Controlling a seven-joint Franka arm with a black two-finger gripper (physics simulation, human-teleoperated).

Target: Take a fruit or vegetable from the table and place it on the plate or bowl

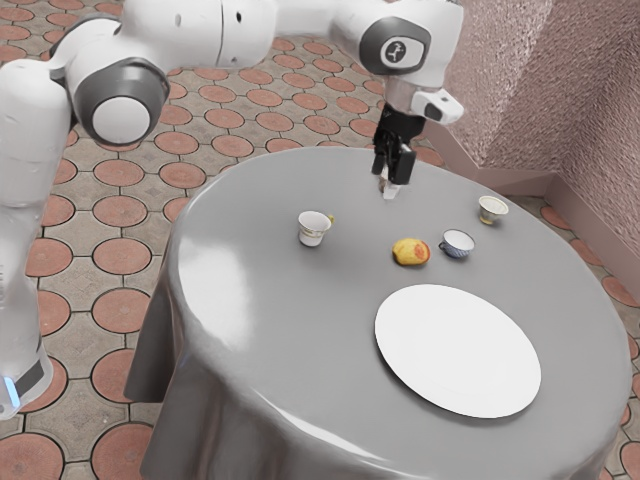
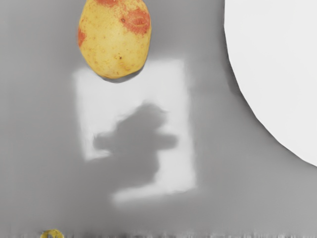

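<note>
Fruit [image 1: 411,251] lies near the table's [image 1: 260,330] middle, between the plate [image 1: 457,348] and our gripper [image 1: 390,185], which hovers nearer the far edge. We cannot tell whether it is open. The fruit's long axis points roughly toward us.

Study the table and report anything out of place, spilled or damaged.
Nothing stands out: the fruit lies whole on the tablecloth beside the white plate, and nothing is spilled around the three cups.

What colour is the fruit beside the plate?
The fruit is yellow with orange-red blotches; the wrist view shows it best.
</note>
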